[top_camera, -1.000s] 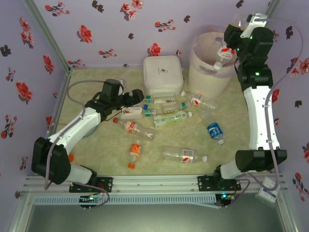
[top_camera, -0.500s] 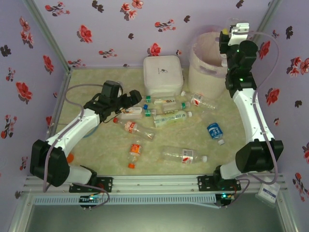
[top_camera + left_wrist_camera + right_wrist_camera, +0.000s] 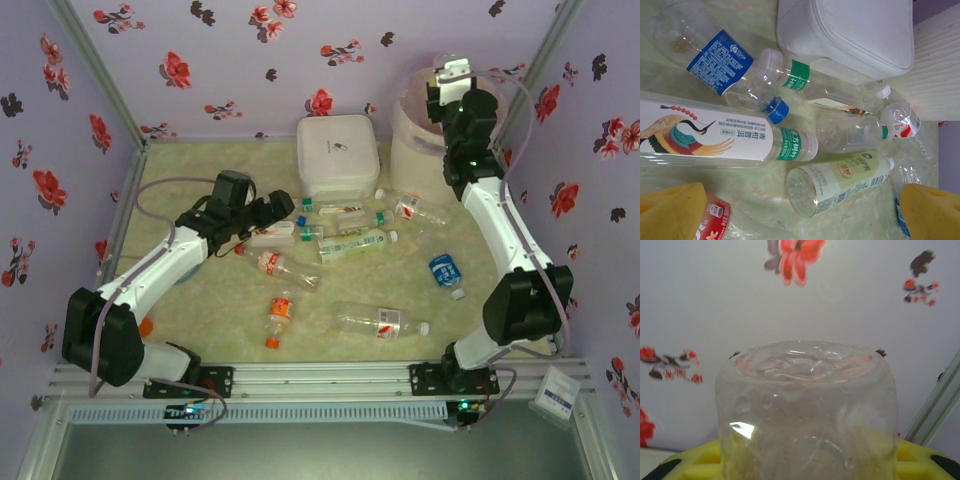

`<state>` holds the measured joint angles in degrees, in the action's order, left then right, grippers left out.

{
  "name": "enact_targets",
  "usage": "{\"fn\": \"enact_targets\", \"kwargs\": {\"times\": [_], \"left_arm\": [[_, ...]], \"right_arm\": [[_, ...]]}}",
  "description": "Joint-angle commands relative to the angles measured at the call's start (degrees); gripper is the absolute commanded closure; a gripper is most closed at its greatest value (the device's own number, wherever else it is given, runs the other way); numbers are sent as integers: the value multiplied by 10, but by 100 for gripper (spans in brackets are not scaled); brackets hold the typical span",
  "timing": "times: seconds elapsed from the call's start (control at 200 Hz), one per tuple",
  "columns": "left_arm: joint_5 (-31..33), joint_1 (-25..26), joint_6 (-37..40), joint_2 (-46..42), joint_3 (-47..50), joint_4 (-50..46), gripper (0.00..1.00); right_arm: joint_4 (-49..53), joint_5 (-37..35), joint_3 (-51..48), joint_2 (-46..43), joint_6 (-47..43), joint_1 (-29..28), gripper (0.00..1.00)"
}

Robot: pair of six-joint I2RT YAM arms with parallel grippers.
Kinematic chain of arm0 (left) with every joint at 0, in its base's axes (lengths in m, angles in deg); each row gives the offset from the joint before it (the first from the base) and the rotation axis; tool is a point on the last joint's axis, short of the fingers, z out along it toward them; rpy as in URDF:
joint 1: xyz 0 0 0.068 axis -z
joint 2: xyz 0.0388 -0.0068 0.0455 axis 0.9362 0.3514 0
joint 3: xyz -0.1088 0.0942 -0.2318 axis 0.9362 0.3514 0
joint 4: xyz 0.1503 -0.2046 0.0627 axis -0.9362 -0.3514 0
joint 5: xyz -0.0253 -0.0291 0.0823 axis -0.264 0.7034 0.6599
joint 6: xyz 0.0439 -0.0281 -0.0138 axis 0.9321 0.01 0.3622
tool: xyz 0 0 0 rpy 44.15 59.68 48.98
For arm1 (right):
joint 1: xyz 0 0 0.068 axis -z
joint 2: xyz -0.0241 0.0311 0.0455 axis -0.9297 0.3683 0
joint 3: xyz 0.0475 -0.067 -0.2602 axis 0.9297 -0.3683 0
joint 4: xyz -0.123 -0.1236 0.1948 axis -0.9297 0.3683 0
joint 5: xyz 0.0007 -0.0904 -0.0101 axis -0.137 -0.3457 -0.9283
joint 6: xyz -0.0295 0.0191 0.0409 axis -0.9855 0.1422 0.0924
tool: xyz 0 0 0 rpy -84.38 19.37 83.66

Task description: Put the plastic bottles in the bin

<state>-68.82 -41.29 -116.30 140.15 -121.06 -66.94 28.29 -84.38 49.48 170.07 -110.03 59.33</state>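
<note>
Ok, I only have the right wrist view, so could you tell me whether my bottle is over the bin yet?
Observer: Yes, the top view has your jaws, with the bottle, over the mouth of the bin.
Operator: Thank you, and what is the left arm doing?
Observer: The left arm has its jaws wide open above the bottles by the white box.
Operator: Which one lies nearest my side?
Observer: A blue-label bottle, lying alone right of the cluster.

Lilac flowered walls (image 3: 230, 60) enclose a cream tabletop (image 3: 190, 170).
</note>
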Motion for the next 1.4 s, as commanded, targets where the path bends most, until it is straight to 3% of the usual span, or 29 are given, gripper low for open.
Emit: {"fn": "enact_targets", "kwargs": {"times": [0.0,0.125,0.36,0.475,0.61,0.745,0.965,1.27,1.395], "left_arm": [[12,2,0,-13,8,-7,0],[14,4,2,-8,6,-19,0],[22,4,10,-6,10,-26,0],[24,5,16,-7,13,-29,0],[32,5,23,-9,16,-36,0],[32,5,28,-9,14,-53,0],[48,13,21,-16,-2,-98,0],[68,65,-23,8,-42,-211,0],[74,105,-84,30,-42,-207,0]], "right_arm": [[-25,-31,-8,22,-42,-5,100],[8,-46,2,52,-37,-5,100],[166,-51,101,138,13,0,90],[234,-32,151,172,54,10,71],[273,-33,180,193,72,12,32],[331,-34,229,214,93,18,15],[430,-30,338,241,130,26,1],[571,-31,532,273,168,37,0],[564,-45,532,244,181,36,0]]}}
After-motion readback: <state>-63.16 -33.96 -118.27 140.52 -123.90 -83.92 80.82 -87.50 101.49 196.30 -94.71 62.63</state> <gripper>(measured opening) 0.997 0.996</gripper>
